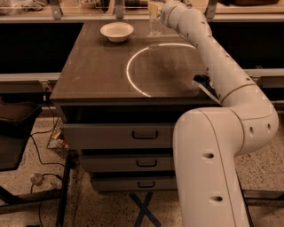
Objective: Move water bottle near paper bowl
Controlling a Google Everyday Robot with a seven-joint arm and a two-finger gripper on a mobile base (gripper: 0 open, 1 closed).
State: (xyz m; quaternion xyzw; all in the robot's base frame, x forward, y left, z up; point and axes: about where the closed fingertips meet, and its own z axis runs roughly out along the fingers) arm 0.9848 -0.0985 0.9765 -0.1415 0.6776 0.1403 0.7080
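End effector (159, 14) at water bottle (155, 25), paper bowl (116, 31) apart

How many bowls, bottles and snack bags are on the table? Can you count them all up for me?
Paper bowl: 1
Water bottle: 1
Snack bag: 1, partly hidden
Total: 3
The gripper is at the far edge of the table, right by the water bottle.

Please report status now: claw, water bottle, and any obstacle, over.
Claw at far table edge, by the water bottle. Bottle upright, right of paper bowl, apart. Path between them bare; dark bag near right edge, behind arm.
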